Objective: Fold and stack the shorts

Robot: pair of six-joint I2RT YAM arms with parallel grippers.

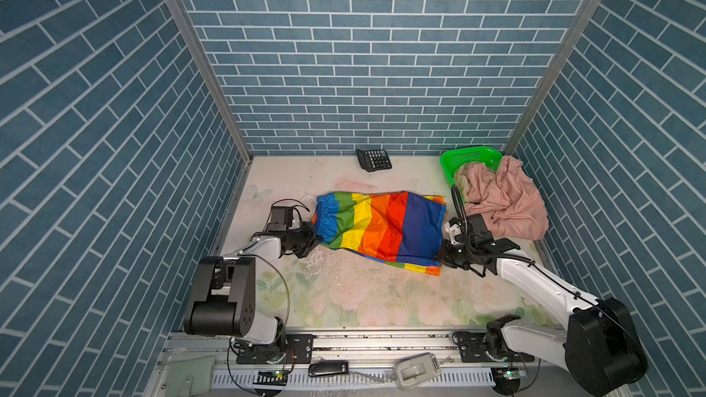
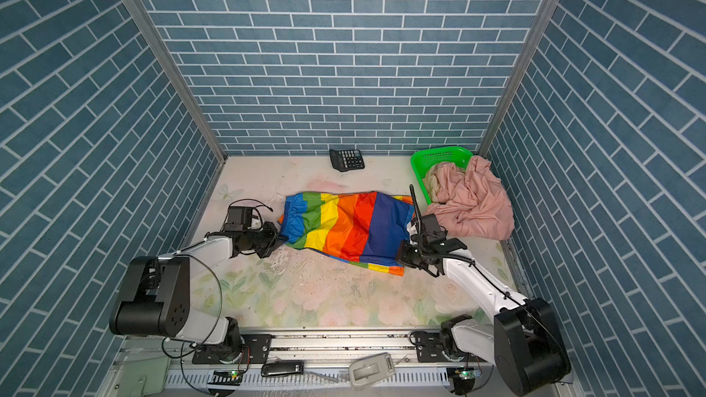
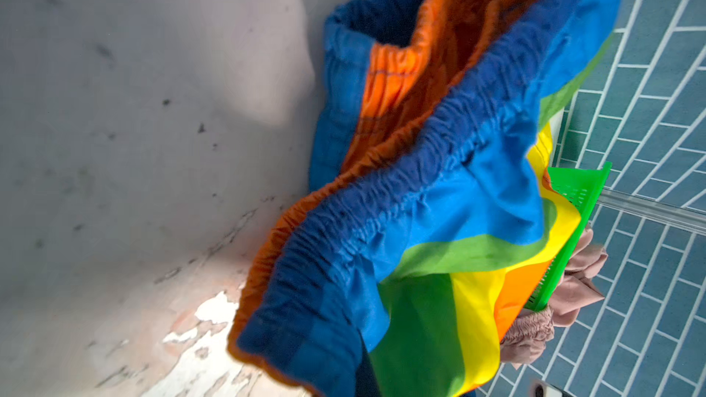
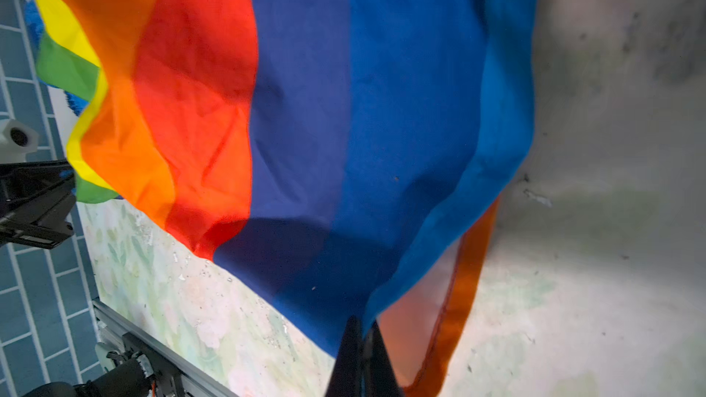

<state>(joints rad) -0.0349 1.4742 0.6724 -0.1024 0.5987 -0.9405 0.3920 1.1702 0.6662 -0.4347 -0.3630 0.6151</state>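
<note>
Two small gadgets lie on the front rail at 6 o'clock, a black device (image 1: 327, 368) and a grey device (image 1: 416, 370); any writing on them is too small to read.

Beyond them, in the middle of the flowered table (image 1: 344, 299), the rainbow-striped shorts (image 1: 382, 227) are spread out. The waistband is toward 9 o'clock and the leg hems toward 3 o'clock. The left gripper (image 1: 311, 240) is closed on the blue waistband corner, at 8 o'clock of the cloth. The right gripper (image 1: 443, 253) is closed on the blue hem corner at 4 o'clock.

Farther, at 12 o'clock by the wall, lies a black calculator (image 1: 374, 159); its key marks cannot be read. At 2 o'clock stands the green mesh basket (image 1: 470, 154), with the beige shorts (image 1: 464, 177) inside. The pink shorts (image 1: 508, 200) spill over its rim onto the table.
</note>
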